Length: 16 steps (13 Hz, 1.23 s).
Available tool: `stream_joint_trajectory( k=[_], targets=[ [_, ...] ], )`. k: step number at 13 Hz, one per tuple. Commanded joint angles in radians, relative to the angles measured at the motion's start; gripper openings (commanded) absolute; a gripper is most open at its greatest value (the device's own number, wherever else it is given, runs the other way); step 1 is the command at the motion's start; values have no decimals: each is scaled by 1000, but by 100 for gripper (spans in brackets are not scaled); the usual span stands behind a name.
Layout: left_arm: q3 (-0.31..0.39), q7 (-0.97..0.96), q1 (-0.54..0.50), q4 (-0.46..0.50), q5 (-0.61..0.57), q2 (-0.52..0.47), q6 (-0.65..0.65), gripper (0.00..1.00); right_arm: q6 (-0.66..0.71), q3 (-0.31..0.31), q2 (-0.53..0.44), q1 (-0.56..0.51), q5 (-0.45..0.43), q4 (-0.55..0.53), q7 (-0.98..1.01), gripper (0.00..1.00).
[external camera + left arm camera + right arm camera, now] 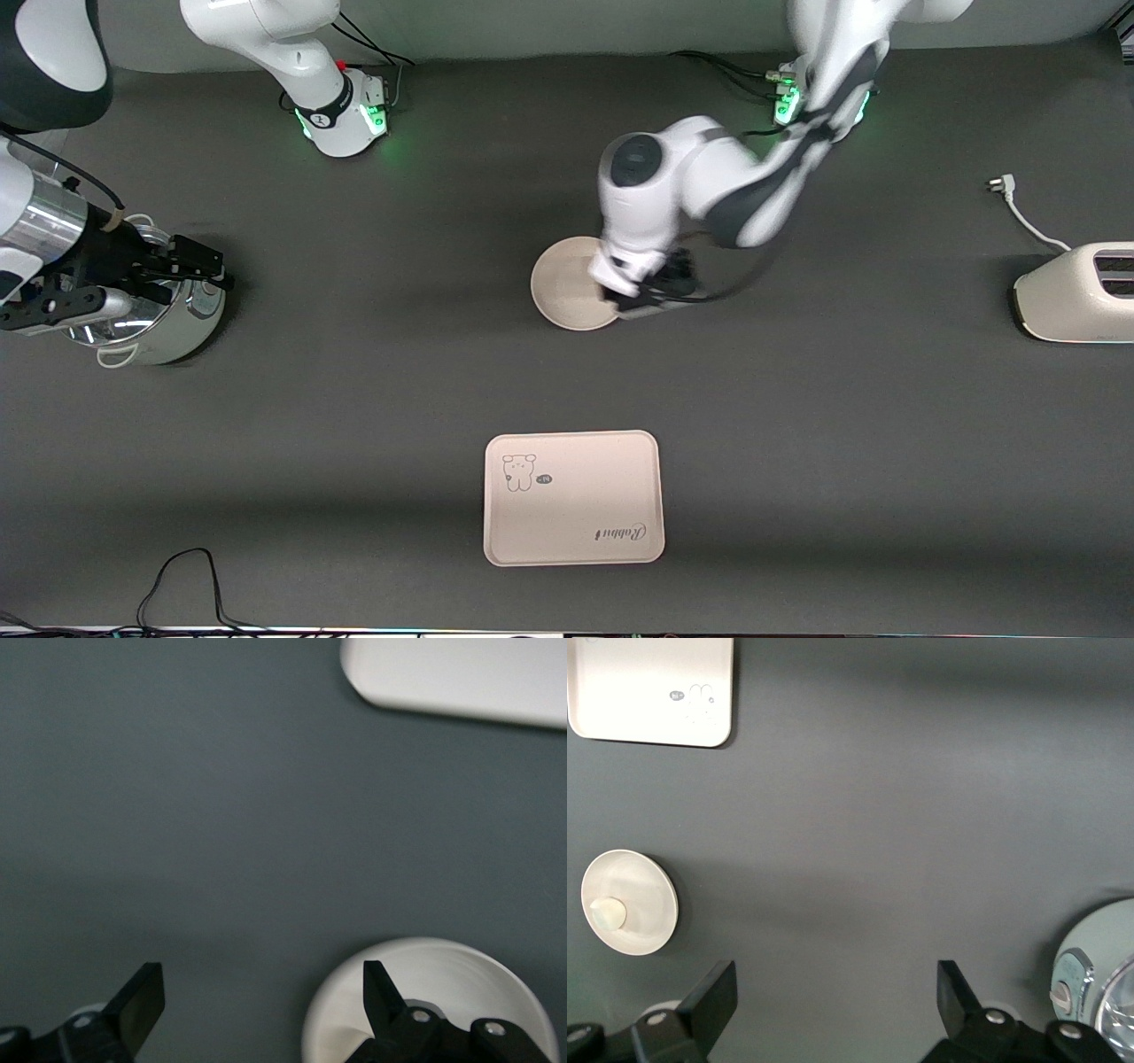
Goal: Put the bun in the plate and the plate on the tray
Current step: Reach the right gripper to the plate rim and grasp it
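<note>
Tray [576, 505]: one only, largest of the task's three things, lying flat on the counter [842, 443] nearest the front camera, long axis running between the two arms' ends of the counter. Plate [563, 283]: one only, farther from that camera than the tray and well apart from it, about midway between the two arms' ends. Bun [607, 914]: one only, smallest, seen from the right wrist sitting in the plate off its middle; hidden under the left arm from the front. Judged from that: first half of the task done, plate yet to go onto the tray. Left gripper [261, 979]: well above the plate's rim at the side toward the left arm's end, spread wide and holding nothing, one finger over the plate, the other over bare counter. By far the nearer gripper to the plate; carry from there straight toward the front camera. Right gripper [834, 979]: waiting over a white pot [168, 332] at the right arm's end, likewise wide apart and empty. Also one toaster [1076, 297] at the left arm's end.
</note>
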State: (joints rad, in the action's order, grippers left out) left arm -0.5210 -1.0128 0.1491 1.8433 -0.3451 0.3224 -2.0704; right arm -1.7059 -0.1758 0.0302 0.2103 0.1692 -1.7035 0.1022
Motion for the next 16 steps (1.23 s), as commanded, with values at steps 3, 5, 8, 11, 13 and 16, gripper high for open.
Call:
stream_joint_trajectory(
  k=[3,5,8,11,13,16],
  targets=[
    [-2,868,-456,-204,205,-196,436,100,-76,-2,2,99,139,-89,-44,100],
    [-4,1015,-575,-207,230,-238,454,100,-173,-4,-6,212,142,-175,-141,100],
    [10,1017,-596,-220,270,-282,475,100,-311,-4,20,393,130,-258,-345,100],
    [35,1025,-599,-304,270,-275,521,100,-354,-4,97,515,125,-271,-453,100],
    [36,1025,-599,-311,265,-276,530,100,-430,-5,144,599,125,-306,-525,100],
    [36,1010,-591,-318,265,-282,561,100,-565,-5,238,684,125,-352,-613,100]
  ],
)
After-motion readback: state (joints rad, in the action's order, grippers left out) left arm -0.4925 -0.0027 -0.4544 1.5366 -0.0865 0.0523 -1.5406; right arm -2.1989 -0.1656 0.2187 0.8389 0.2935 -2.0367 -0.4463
